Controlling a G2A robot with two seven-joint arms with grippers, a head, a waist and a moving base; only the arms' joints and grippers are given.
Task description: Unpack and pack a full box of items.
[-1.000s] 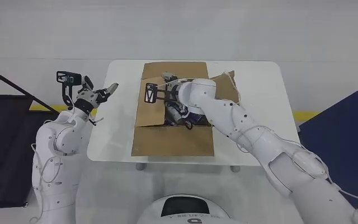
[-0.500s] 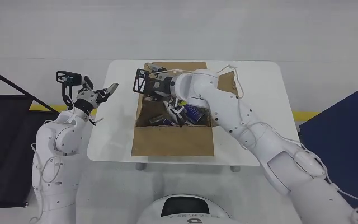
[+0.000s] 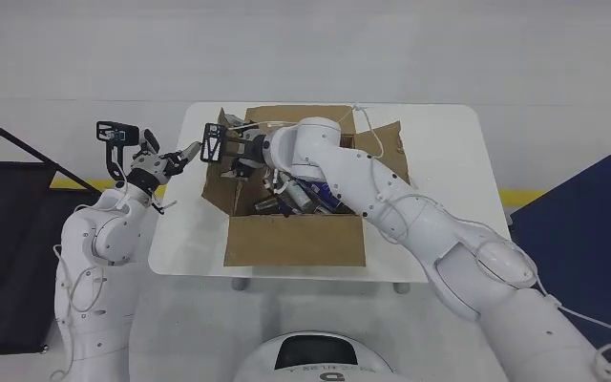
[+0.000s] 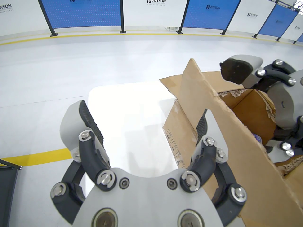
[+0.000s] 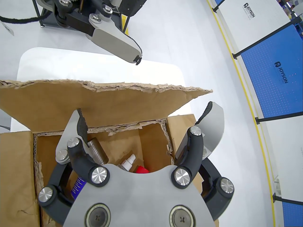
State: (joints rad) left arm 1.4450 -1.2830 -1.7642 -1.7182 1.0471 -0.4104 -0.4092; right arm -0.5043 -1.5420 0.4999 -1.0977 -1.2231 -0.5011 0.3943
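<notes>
Open cardboard box (image 3: 286, 239) of items

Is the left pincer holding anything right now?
No, the left pincer is spread open, with the white table and part of the box's side showing between its fingers.

You are looking past the right gripper (image 5: 145, 119), whose fingers are standing wide apart above the cardboard box (image 5: 151, 142). A torn flap (image 5: 94, 100) is standing up along the box's far side. Inside, a white spray bottle (image 5: 129, 160) is lying just beside a red cap (image 5: 142, 169), and a metal cylinder (image 5: 97, 151) is leaning near one finger. Beyond the flap, the left gripper (image 5: 138, 24) is hanging, fingers spread, near the edge of the white tabletop (image 5: 47, 64).
</notes>
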